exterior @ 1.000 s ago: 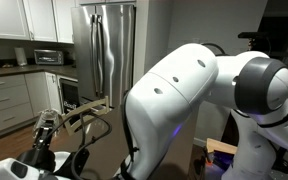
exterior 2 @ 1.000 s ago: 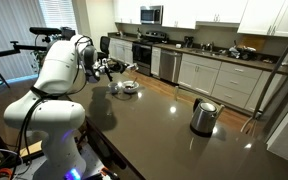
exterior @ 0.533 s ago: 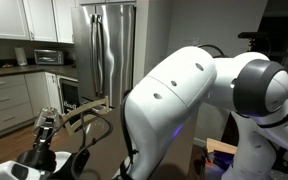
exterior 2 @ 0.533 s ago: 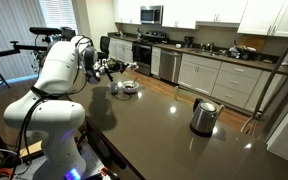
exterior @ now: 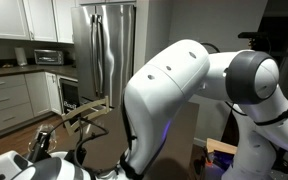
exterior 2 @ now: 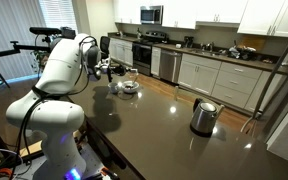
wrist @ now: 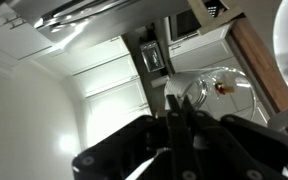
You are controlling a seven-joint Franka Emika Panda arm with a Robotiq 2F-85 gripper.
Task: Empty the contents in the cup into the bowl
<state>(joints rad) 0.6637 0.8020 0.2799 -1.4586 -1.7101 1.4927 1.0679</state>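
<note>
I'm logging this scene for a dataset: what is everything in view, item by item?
cup: one, clear glass, at the tool's fingertips
contents: one small bit, reddish-brown, inside the cup
bowl: one, white, on the table by the tool
kettle: one, steel, on the table, apart from the bowl
table: one, dark brown
fridge: one, stainless steel, behind the arm
microwave: one, above the stove
cabinets: several, white, along the wall
arm: one, white
tool: one, dark, shut on the cup

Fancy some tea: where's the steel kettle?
In an exterior view, the steel kettle stands at the right on the dark table, well apart from the white bowl.
</note>
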